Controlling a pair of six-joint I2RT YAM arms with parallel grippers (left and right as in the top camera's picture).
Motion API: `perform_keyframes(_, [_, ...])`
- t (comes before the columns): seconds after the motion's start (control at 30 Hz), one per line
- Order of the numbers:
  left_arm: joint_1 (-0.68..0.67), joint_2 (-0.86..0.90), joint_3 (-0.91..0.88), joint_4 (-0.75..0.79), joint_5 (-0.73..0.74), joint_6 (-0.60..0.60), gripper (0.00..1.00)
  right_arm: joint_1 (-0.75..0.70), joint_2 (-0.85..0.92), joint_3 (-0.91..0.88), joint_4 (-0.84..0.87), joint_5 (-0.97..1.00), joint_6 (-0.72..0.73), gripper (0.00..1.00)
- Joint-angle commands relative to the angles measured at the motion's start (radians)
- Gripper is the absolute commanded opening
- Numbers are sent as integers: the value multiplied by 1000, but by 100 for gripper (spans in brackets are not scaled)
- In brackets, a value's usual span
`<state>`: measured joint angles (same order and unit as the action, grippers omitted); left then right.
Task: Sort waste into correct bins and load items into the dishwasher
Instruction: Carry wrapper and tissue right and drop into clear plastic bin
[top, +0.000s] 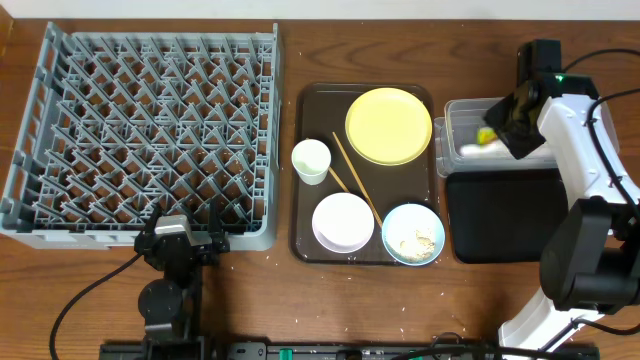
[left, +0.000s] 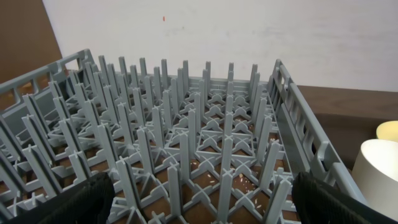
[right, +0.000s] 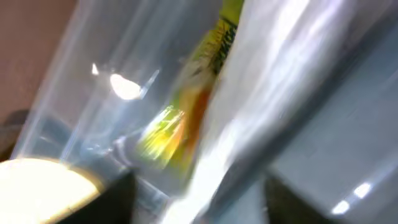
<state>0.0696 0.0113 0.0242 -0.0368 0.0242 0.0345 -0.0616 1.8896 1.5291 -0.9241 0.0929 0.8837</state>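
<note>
The yellow-green wrapper (top: 487, 136) lies in the clear tub (top: 455, 110) beside the white napkin (top: 478, 151). My right gripper (top: 507, 122) hovers over the tub, open; its blurred wrist view shows the wrapper (right: 180, 124) beyond the spread fingers (right: 199, 199). The black tray (top: 500, 215) sits next to the tub. The yellow plate (top: 389, 125), white cup (top: 311, 160), chopsticks (top: 355, 178), white bowl (top: 343, 222) and light blue bowl (top: 413, 233) holding food scraps rest on the brown tray (top: 304, 120). My left gripper (top: 180, 243) is open and empty at the front edge of the grey rack (top: 270, 130).
In the left wrist view the rack's pegs (left: 186, 143) fill the frame between the fingers (left: 202, 199), with rice grains on the wood beneath; the cup (left: 376, 174) shows at the right edge. Scattered grains lie on the table in front of the brown tray.
</note>
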Motion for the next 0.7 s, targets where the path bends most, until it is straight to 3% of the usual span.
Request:
perform_keyframes(0.0, [4, -5, -20, -33, -8, 14, 92, -3, -45, 64, 19, -80, -196, 96])
perform_keyframes(0.1, [4, -5, -20, -33, -8, 14, 92, 11, -97, 138, 8, -322, -454, 89])
perform_keyframes(0.2, [4, -5, -20, -33, -8, 14, 91, 71, -169, 150, -63, -503, -603, 87])
perform_keyframes(0.37, [4, -5, -20, -33, -8, 14, 92, 319, -195, 123, -313, -380, -644, 88])
perform_keyframes(0.43, [4, -5, -20, -33, -8, 14, 92, 408, -193, 65, -333, -331, -572, 90])
perform_keyframes(0.67, [4, -5, -20, -33, -8, 14, 92, 575, -193, -227, -137, -206, -114, 63])
